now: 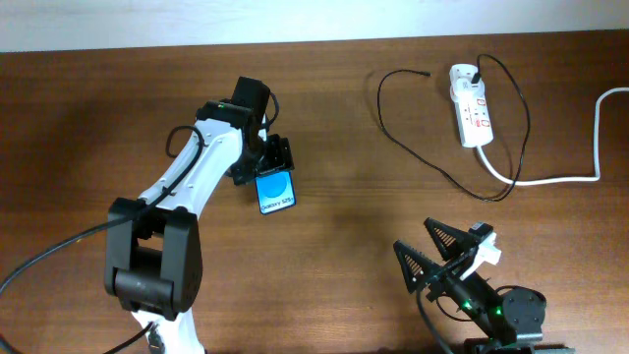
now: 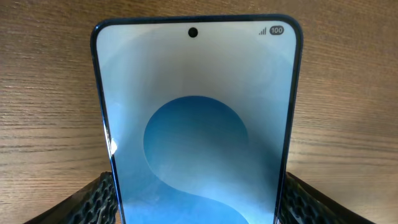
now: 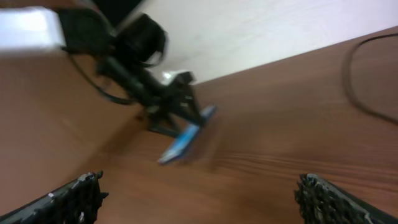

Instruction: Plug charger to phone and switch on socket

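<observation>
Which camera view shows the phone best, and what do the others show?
The left wrist view: the phone fills the frame, sharp, with its status icons readable. Overhead shows it small. The right wrist view shows it blurred and far off.

The phone (image 1: 276,192) is left of centre at the table (image 1: 344,246), the socket (image 1: 470,106) rear right, the charger (image 1: 380,103) between.
</observation>
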Action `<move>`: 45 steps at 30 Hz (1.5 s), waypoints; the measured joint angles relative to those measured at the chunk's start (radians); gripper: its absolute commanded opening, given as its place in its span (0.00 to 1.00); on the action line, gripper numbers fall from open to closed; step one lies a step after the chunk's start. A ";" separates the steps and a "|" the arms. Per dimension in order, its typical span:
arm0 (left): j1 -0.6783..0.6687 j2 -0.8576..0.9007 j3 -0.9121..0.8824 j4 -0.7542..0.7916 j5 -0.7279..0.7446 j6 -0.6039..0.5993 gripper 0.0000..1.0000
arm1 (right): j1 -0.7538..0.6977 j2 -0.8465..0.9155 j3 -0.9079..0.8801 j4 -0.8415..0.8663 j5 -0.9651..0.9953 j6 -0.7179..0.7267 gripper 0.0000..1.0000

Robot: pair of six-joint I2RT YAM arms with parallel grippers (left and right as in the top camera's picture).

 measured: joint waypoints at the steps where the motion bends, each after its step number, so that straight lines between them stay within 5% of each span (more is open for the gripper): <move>1: 0.000 0.000 0.000 0.002 0.001 -0.005 0.22 | 0.000 0.000 0.000 0.018 -0.013 0.040 0.98; 7: 0.000 0.000 0.000 0.006 0.006 -0.026 0.14 | 0.000 0.120 0.189 -0.052 0.090 0.085 0.98; 14: 0.000 0.001 0.011 0.009 0.011 -0.026 0.00 | 0.000 0.793 0.853 -0.631 0.302 -0.245 0.98; 19: 0.000 0.001 0.011 0.009 0.011 -0.026 0.00 | 0.000 1.059 0.999 -0.587 0.314 -0.323 0.89; 23: 0.000 0.001 0.012 0.010 0.012 -0.026 0.00 | 0.025 1.373 1.160 -0.578 0.331 -0.241 0.89; 27: 0.000 0.002 0.013 0.011 0.011 -0.026 0.00 | 0.094 1.818 1.701 -0.724 0.455 -0.142 0.86; 31: 0.000 0.002 0.015 0.012 0.010 -0.026 0.00 | 0.095 2.150 2.043 -0.765 0.491 0.062 0.85; 37: 0.000 0.002 0.015 0.012 -0.003 -0.026 0.00 | 0.078 2.434 2.114 -0.616 0.478 0.423 0.84; 40: 0.000 0.002 0.015 0.013 -0.004 -0.026 0.00 | 0.078 2.464 2.115 -0.583 0.479 0.479 0.73; 43: 0.000 0.002 0.015 0.015 -0.004 -0.026 0.00 | 0.075 2.475 2.120 -0.524 0.478 0.503 0.41; 45: 0.000 0.002 0.015 0.021 -0.004 -0.026 0.00 | 0.071 2.480 2.121 -0.505 0.478 0.507 0.35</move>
